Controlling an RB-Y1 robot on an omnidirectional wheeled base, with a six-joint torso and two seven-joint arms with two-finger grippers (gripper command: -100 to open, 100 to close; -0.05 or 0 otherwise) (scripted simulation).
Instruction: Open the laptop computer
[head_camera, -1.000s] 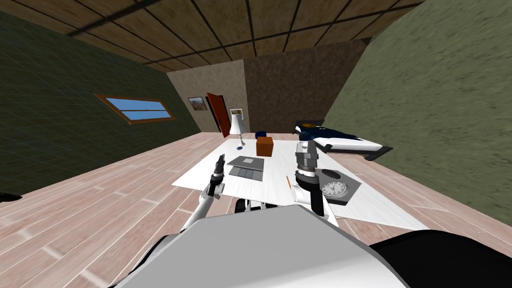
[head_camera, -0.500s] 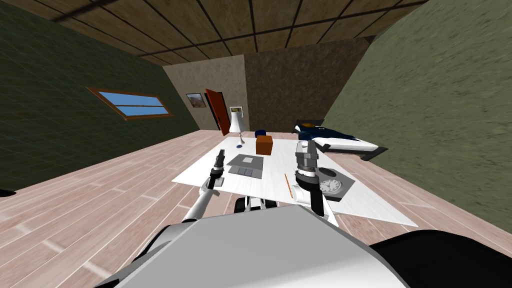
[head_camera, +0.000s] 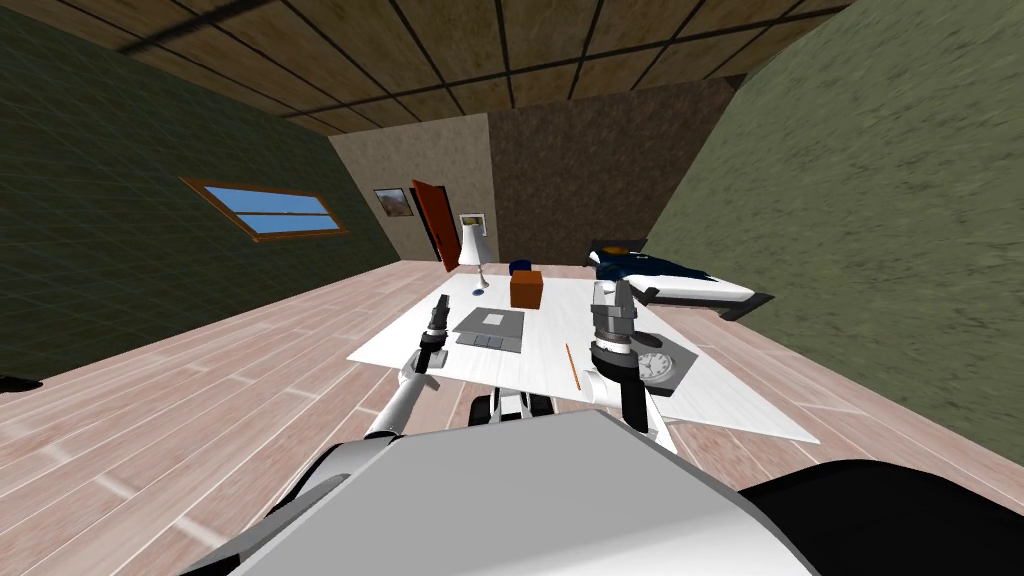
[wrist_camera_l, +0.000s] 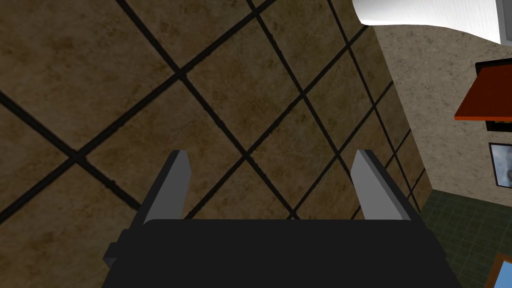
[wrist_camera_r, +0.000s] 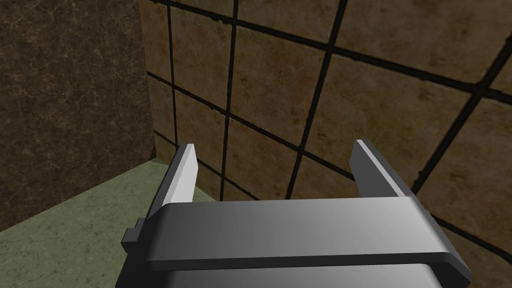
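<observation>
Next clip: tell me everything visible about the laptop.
The laptop is a flat grey slab lying on the white table, no screen raised. Its top bears a paler square, with a darker band along the near edge. It lies just right of the left end effector, with a brown box beyond. Only the table seems to touch it.

Slight camera shift relative to laptop (head_camera: 490, 328)

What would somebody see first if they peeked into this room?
Probably the big white table in the middle of the wooden floor, with a flat grey laptop lying on it. Just behind the laptop stands an orange-brown box, and a round clock sits toward the table's right side.
</observation>
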